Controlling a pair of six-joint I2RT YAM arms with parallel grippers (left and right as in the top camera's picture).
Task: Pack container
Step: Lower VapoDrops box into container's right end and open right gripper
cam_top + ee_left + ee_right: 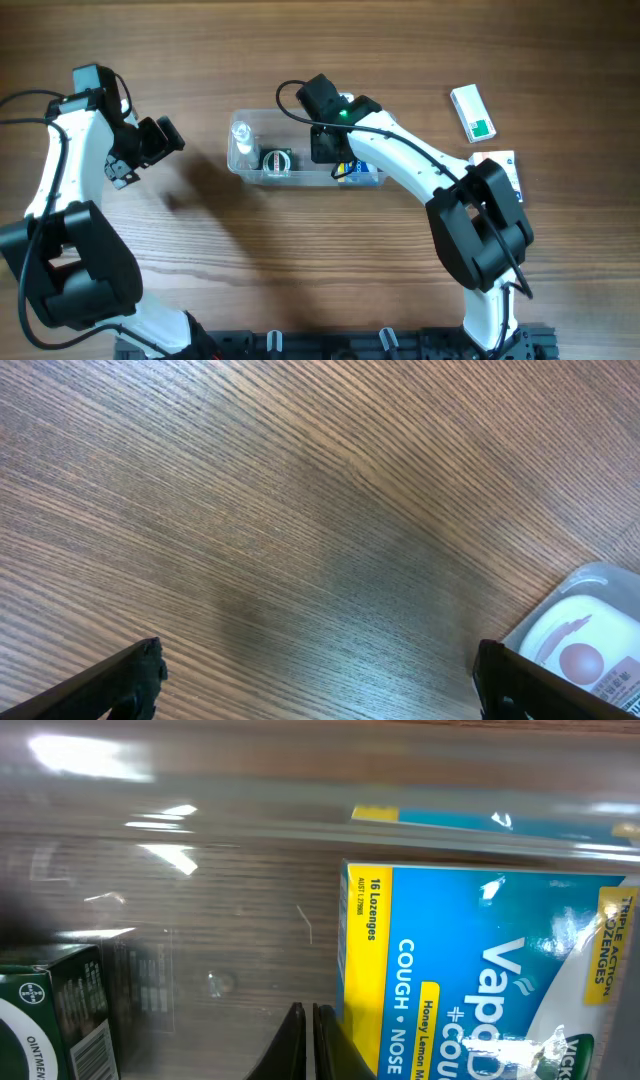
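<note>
Right gripper [328, 148] is sitting inside the container [300, 181], fingers pressed together on nothing, beside the lozenge box [480, 970]; best lifting straight up, clearing the rim; left gripper [163, 137] is hovering spread, empty; container is lying mid-worktop nearer the far edge, long axis left-right, opening up.

We see a wood-grain worktop [300, 270]. In the upper right of the overhead frame lies a white-and-green box [473, 112], and just below it a white box with blue print [503, 160], partly hidden. In the right wrist view, a blue-and-yellow lozenge box [480, 970] fills the right side, and a dark green ointment box [50, 1015] sits at lower left.
</note>
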